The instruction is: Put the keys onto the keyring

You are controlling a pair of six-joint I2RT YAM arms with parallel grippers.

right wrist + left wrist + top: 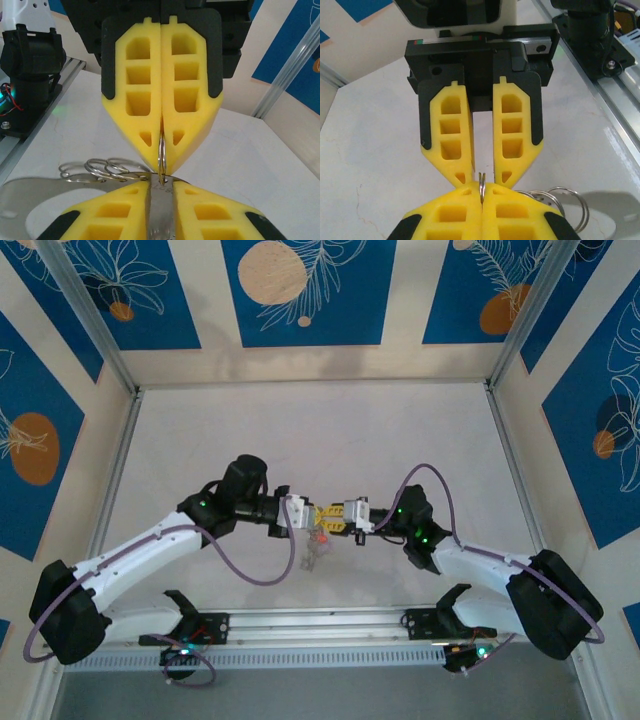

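Observation:
Both grippers meet tip to tip above the middle of the table. My left gripper (320, 512) (481, 194) is shut on the keyring (481, 181) (161, 152), a thin grey wire hoop seen edge-on between its yellow fingers. Facing it, my right gripper (336, 515) (161, 192) is slightly open, with nothing between its fingers. A flat metal key's end touches the bottom of the hoop. Several smaller silver rings (102, 169) (559, 199) hang beside the fingertips. A cluster of keys (316, 548) with a red head dangles below the grippers.
The white table (320, 440) is walled by blue and cream panels (300, 290). An aluminium rail (320, 625) with both arm bases runs along the near edge. Purple cables (262, 575) loop beside each arm.

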